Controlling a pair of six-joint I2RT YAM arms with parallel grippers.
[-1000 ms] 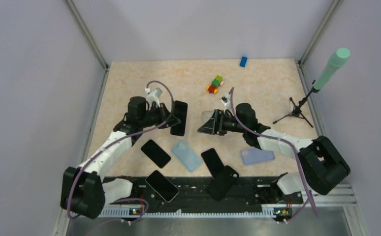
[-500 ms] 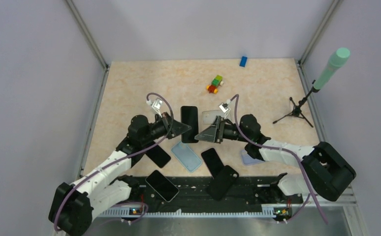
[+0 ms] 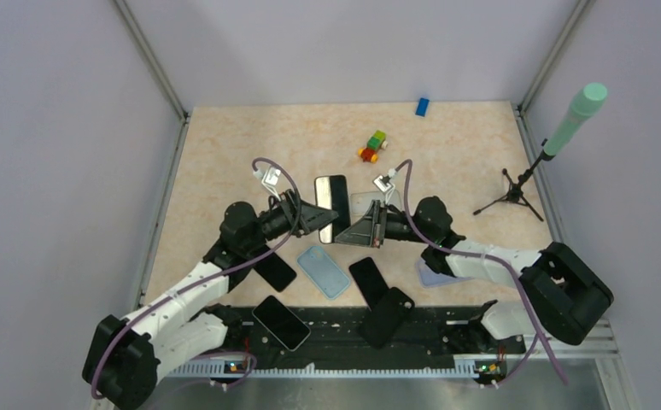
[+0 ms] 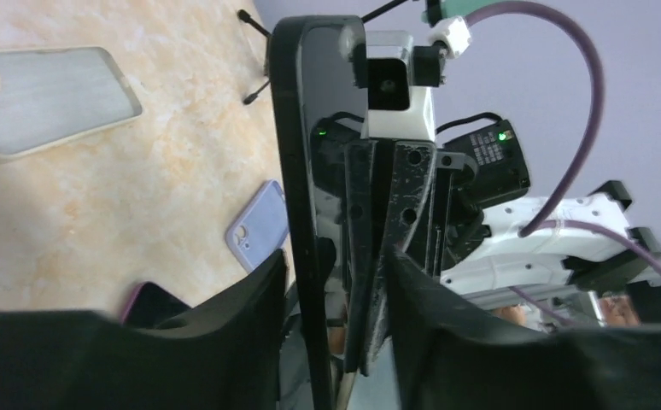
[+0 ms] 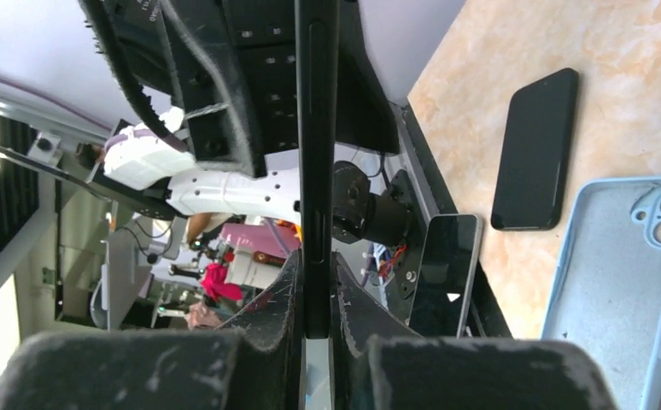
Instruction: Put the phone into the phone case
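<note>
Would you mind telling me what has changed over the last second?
Both arms swung inward and met. The left gripper carried the black phone rightward; the right gripper came left and now pinches it. The left has let go. The light-blue case and toy blocks stayed put.

Beige marbled tabletop (image 3: 225, 154), pale blue phone case (image 3: 323, 271) flat near the front, black phone (image 3: 272, 266) left of it, second black phone (image 3: 368, 280) right; lavender case (image 3: 434, 272) farther right; clear case (image 3: 361, 202) mid-table; toy blocks (image 3: 373, 147), blue block (image 3: 422, 106), tripod (image 3: 512, 198) toward the back
</note>
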